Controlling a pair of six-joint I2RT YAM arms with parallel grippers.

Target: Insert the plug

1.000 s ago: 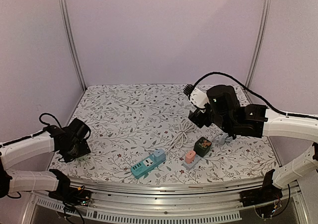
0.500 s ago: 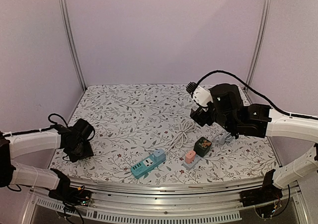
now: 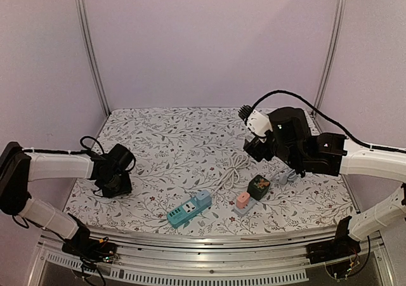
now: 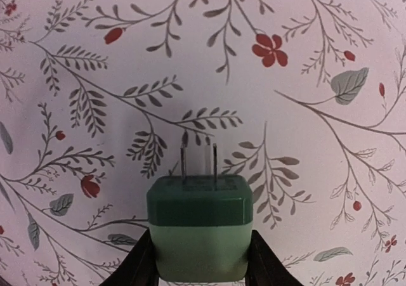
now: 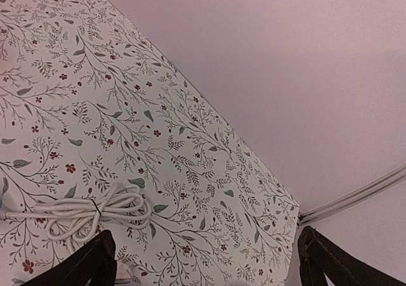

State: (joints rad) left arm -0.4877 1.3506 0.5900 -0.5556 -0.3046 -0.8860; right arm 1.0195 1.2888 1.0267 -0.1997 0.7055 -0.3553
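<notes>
A two-tone green plug, dark at the prong end, sits between the fingers of my left gripper, which is shut on its sides; its two metal prongs point away over the flowered cloth. In the top view the left gripper hangs low at the table's left, and the plug is hidden under it. The teal power strip lies near the front centre, well to its right. My right gripper is open and holds nothing; it hovers over the right middle, above the white cable coil.
A dark green cube adapter and a pink plug on a grey base lie right of the strip. The strip's white cord is bundled behind them. Metal frame posts and purple walls bound the table.
The left arm has swung right along the table's left side while its jaws closed in on the green plug. The right arm shifted slightly, staying open.
</notes>
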